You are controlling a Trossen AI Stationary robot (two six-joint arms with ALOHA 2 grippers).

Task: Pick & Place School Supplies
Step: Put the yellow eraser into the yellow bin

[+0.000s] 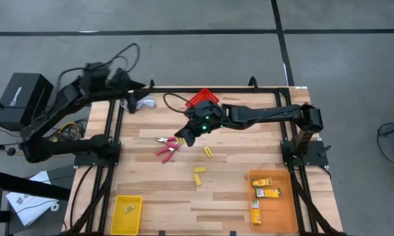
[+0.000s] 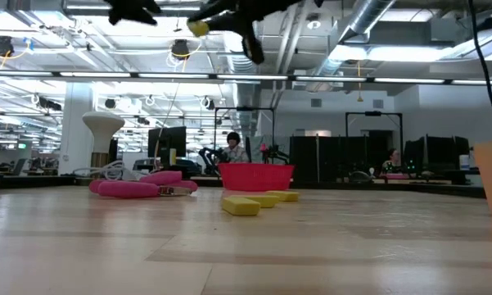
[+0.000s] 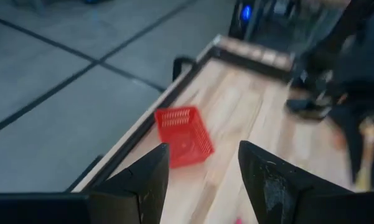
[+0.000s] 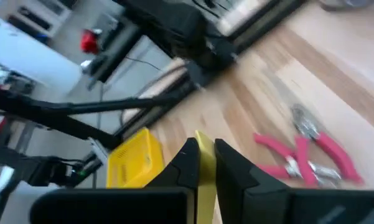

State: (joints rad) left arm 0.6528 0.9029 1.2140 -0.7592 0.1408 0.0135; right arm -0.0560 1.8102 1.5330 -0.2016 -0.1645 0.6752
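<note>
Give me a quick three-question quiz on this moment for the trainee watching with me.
1. True or false: the right gripper is shut on a yellow piece.
2. Which bin holds the yellow-orange boxes: A yellow, B orange, C red?
3. What lies on the table just beside the right gripper in the high view?

Key: 1 true. 2 B, the orange bin. 3 The red-handled pliers. The left gripper is moving, part open, near the red bin.
</note>
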